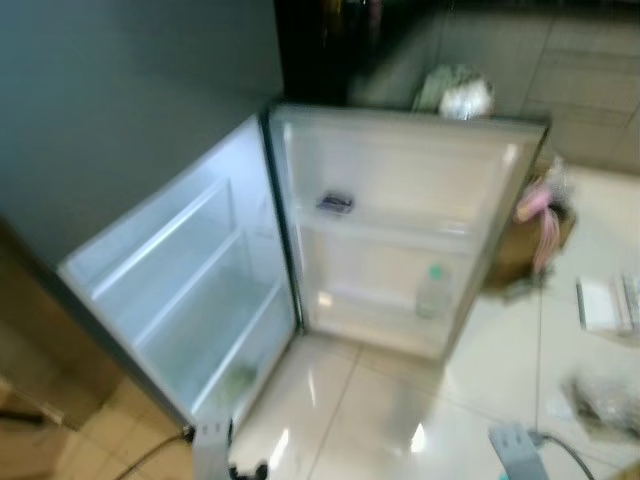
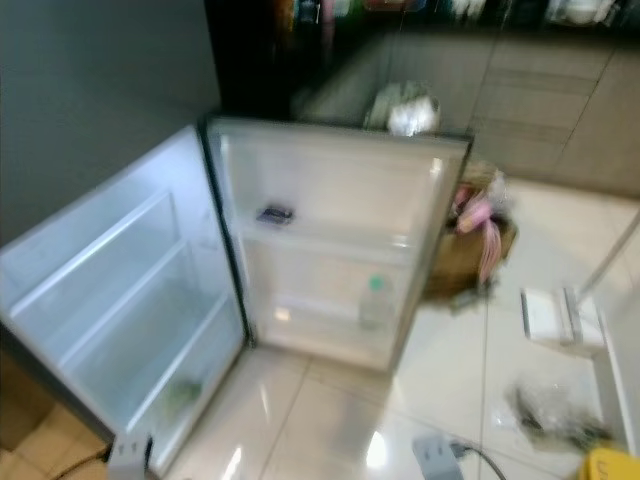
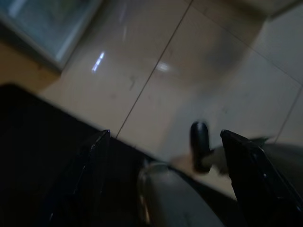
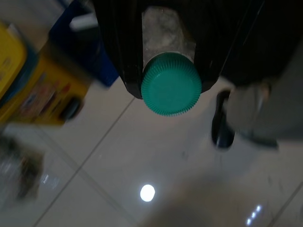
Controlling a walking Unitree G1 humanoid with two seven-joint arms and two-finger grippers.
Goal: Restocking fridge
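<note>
The fridge (image 1: pixel 180 290) stands open on the left, with bare white shelves and something green low inside. Its door (image 1: pixel 400 200) is swung wide and faces me. A clear bottle with a green cap (image 1: pixel 432 292) stands in the lower door shelf, and a small dark item (image 1: pixel 335 203) sits on the upper one. In the right wrist view my right gripper (image 4: pixel 170 71) is shut on a clear bottle with a green cap (image 4: pixel 171 90), held above the tiled floor. My left gripper (image 3: pixel 165 135) hangs open over the floor with nothing between its fingers.
A brown box with pink things (image 1: pixel 540 225) sits on the floor right of the door. A white item (image 1: pixel 600 303) and a crumpled bag (image 1: pixel 600 400) lie further right. A yellow container (image 2: pixel 610 465) is at the near right. Glossy tile floor (image 1: pixel 380 420) lies before the fridge.
</note>
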